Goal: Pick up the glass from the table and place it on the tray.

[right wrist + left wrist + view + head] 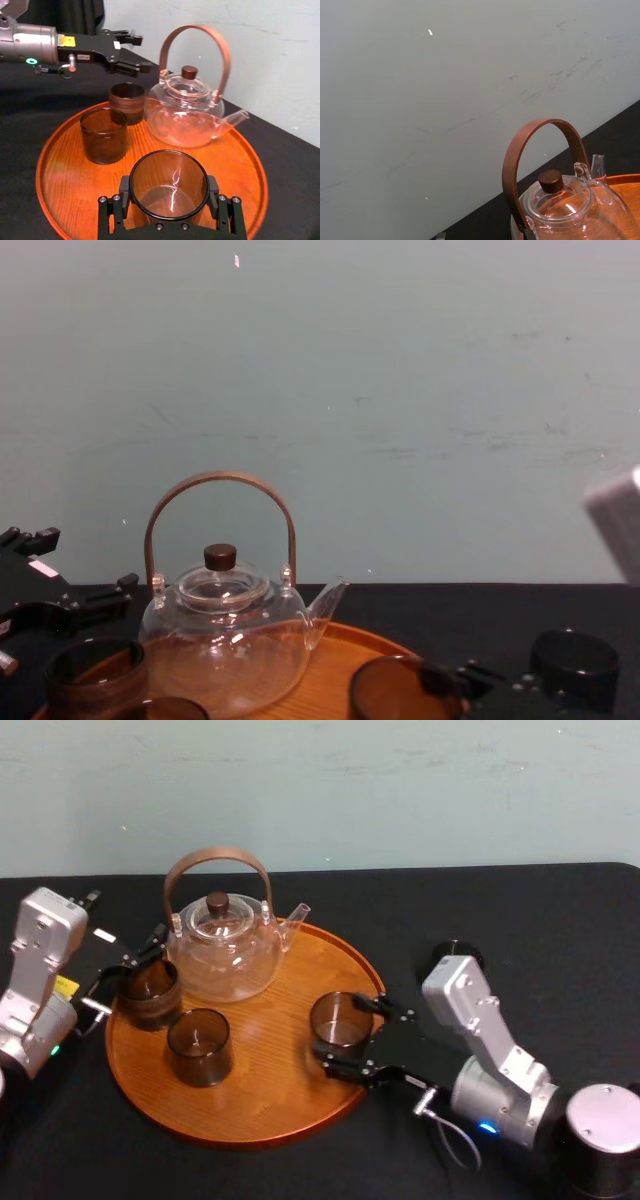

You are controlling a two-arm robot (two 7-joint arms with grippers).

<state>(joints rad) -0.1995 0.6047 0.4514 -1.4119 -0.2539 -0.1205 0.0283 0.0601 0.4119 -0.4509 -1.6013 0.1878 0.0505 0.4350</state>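
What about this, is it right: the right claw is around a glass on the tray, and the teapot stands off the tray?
Not quite: the head view shows the teapot standing on the tray. The right claw is indeed around a glass, but held above the tray.

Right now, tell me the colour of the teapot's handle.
Brown: the arched handle over the clear glass teapot, best in the right wrist view.

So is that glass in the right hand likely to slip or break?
Probably slippery: the glass is smooth and shiny, gripped only at its sides by the right hand. Likely fragile, since its thin wall is see-through. Unlikely to tip: it looks squat and straight-sided, held above the tray. The left hand sits by another glass.
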